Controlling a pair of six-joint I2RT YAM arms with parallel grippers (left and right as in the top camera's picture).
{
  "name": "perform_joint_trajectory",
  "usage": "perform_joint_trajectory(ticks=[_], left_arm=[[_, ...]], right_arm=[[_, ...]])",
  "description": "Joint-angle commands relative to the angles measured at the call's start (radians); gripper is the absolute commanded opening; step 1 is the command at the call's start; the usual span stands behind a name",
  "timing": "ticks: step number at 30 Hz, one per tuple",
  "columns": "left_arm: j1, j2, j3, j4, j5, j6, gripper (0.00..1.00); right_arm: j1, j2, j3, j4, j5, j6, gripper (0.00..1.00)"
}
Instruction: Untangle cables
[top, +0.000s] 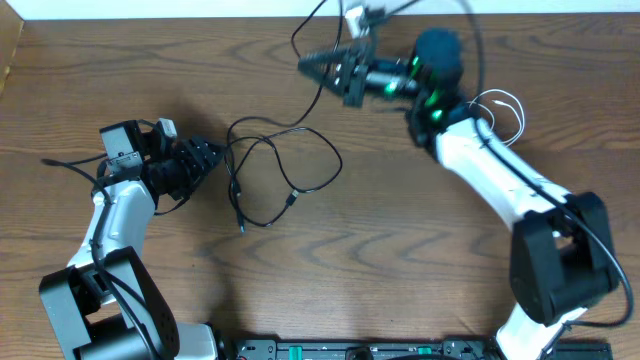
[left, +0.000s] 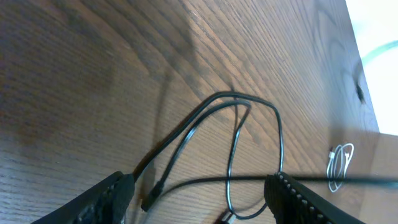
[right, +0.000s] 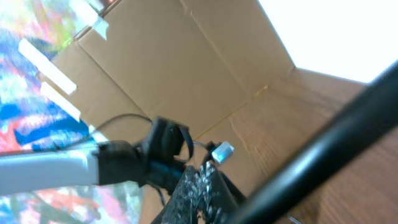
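The black cable (top: 285, 175) lies in loose loops on the wooden table (top: 400, 250), with one strand rising toward my right gripper. In the left wrist view its loops (left: 233, 124) and two plug ends lie between and ahead of my fingers. My left gripper (top: 207, 158) (left: 199, 190) is open, low over the cable's left edge. My right gripper (top: 318, 68) (right: 202, 177) is raised at the back and shut on the black cable. The white cable (top: 503, 106) (left: 339, 165) lies coiled at the right, beside the right arm.
A cardboard wall (right: 174, 68) stands at the table's left side. The table's far edge (top: 200, 18) runs close behind the right gripper. The black cable, close to the camera, crosses the right wrist view.
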Motion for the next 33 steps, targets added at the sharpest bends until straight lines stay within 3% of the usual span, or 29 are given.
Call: perform_joint_trajectory(ticks=[1, 5, 10, 15, 26, 33], left_arm=[[-0.002, -0.002, -0.006, -0.002, -0.016, -0.009, 0.72], [-0.002, -0.002, -0.006, -0.002, -0.016, -0.009, 0.72], [-0.002, -0.002, -0.006, -0.002, -0.016, -0.009, 0.72], [-0.002, -0.002, -0.006, -0.002, -0.016, -0.009, 0.72], [-0.002, -0.002, -0.006, -0.002, -0.016, -0.009, 0.72], [-0.002, -0.002, -0.006, -0.002, -0.016, -0.009, 0.72]], right_arm=[[-0.031, -0.060, 0.153, -0.164, -0.017, -0.077, 0.01], [-0.039, -0.061, 0.298, -0.318, -0.089, -0.151, 0.01], [-0.039, -0.063, 0.394, -0.323, -0.123, -0.164, 0.01], [-0.064, -0.063, 0.400, -0.366, -0.105, -0.171, 0.01], [-0.175, -0.063, 0.400, -0.800, 0.060, -0.413, 0.01], [-0.288, -0.063, 0.400, -0.826, 0.060, -0.397, 0.01]])
